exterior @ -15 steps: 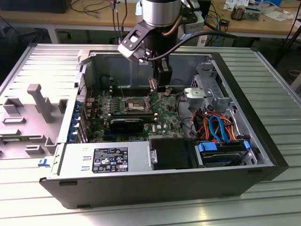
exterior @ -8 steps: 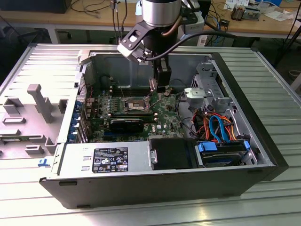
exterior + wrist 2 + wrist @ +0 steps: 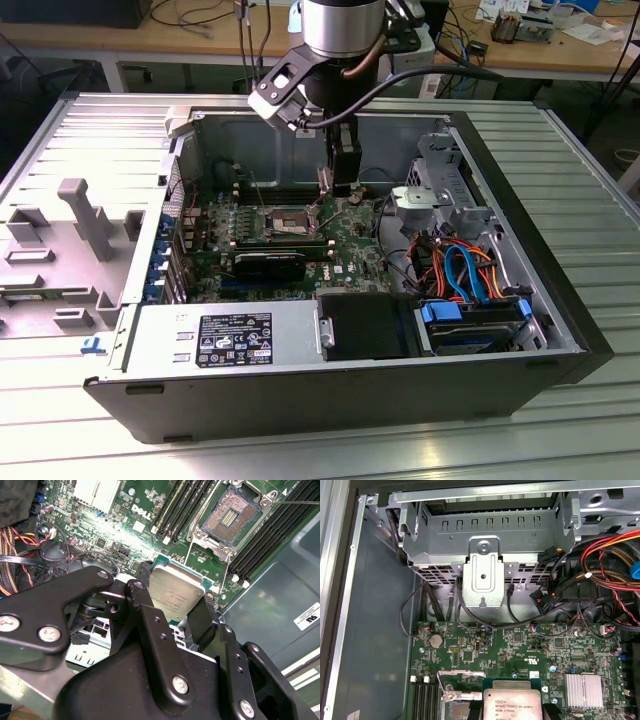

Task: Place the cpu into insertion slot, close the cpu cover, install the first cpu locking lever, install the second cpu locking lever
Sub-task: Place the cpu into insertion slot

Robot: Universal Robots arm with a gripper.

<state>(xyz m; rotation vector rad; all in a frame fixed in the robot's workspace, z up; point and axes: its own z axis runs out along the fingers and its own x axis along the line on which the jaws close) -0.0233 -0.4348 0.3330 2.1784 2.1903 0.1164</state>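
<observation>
In the second wrist view my gripper (image 3: 172, 605) is shut on the cpu (image 3: 176, 596), a flat square chip with a silvery-tan face, held by its edges and tilted above the green board. The insertion slot (image 3: 231, 516) lies a short way beyond it, with its dark pin field showing. The cpu cover (image 3: 206, 536) stands raised at the slot's edge nearest the chip. A thin locking lever (image 3: 300, 501) sticks out past the slot. In the exterior view the gripper (image 3: 345, 188) hangs inside the case, just to the right of the slot (image 3: 285, 222). The first wrist view shows the cpu (image 3: 512, 706) beside the cover (image 3: 461, 685).
Long black memory slots (image 3: 175, 505) flank the socket. A grey drive cage (image 3: 485, 540) rises to the right of the board, with bundled cables (image 3: 460, 265) on the exterior view's right. A black fan shroud (image 3: 365, 325) and a power supply (image 3: 225, 340) fill the case's near side. A finned heatsink (image 3: 583, 690) sits on the board.
</observation>
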